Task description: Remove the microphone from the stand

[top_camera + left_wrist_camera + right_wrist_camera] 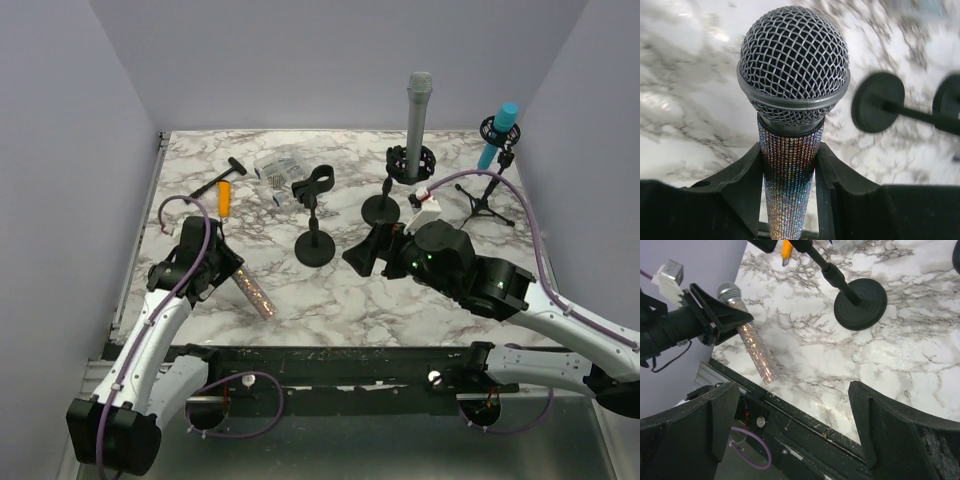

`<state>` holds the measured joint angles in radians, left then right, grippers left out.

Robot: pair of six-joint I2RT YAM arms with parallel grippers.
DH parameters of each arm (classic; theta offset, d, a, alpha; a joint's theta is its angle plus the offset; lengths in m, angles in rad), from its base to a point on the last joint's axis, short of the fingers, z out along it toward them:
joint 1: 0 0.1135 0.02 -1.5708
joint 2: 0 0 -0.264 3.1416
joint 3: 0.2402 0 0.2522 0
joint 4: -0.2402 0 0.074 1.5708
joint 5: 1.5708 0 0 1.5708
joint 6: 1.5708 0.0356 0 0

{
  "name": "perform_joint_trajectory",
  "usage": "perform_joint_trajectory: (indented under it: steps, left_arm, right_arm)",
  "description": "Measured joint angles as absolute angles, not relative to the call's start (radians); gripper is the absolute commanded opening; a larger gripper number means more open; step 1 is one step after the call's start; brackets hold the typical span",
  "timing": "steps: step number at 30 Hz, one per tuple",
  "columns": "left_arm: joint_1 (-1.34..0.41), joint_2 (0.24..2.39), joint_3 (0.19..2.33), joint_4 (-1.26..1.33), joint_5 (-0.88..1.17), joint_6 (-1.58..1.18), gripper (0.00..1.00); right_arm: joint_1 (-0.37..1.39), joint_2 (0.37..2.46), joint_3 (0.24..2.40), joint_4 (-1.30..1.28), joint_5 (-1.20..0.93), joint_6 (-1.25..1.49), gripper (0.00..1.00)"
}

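Pinched by the left fingers (740, 185), the microphone (792, 75) (slick glitter handle) could slip onto the worktop (330, 300); right fingers (890, 425) spread.

The top view is bright and evenly lit, with soft light that seems to come from above. The marble table (330, 300) carries only short, weak shadows around the black stand (316, 250), and its far edge is almost white. This view is a little soft, especially around the left gripper.

In the left wrist view the mesh head of the microphone (792, 65) is in sharp focus. The marble behind it is blurred and washed out at the upper left, and a round black base (877, 102) looks soft and smeared.

In the right wrist view a pale glare lies on the marble at the middle right. The right gripper's fingers (695, 425) are dark, almost without detail.
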<state>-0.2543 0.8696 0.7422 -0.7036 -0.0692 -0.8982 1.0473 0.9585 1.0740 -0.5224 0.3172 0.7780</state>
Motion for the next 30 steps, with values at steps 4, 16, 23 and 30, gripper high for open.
perform_joint_trajectory:
  steps: [4, 16, 23, 30]
  left_arm:
    - [-0.107, 0.869, 0.726, -0.788, -0.157, -1.085, 0.0]
    - [0.311, 0.905, 0.532, -0.817, -0.223, -1.311, 0.0]
    - [0.366, 0.9, 0.489, -0.78, -0.189, -1.331, 0.09]
    - [0.374, 0.933, 0.482, -0.754, -0.175, -1.328, 0.42]
  right_arm:
    - [1.047, 0.984, 1.056, -0.527, 0.306, 0.791, 1.0]
    - [1.047, 0.994, 1.053, -0.564, 0.287, 0.797, 1.0]
    - [1.047, 0.988, 1.053, -0.582, 0.297, 0.796, 1.0]
    - [1.047, 0.999, 1.053, -0.582, 0.302, 0.793, 1.0]
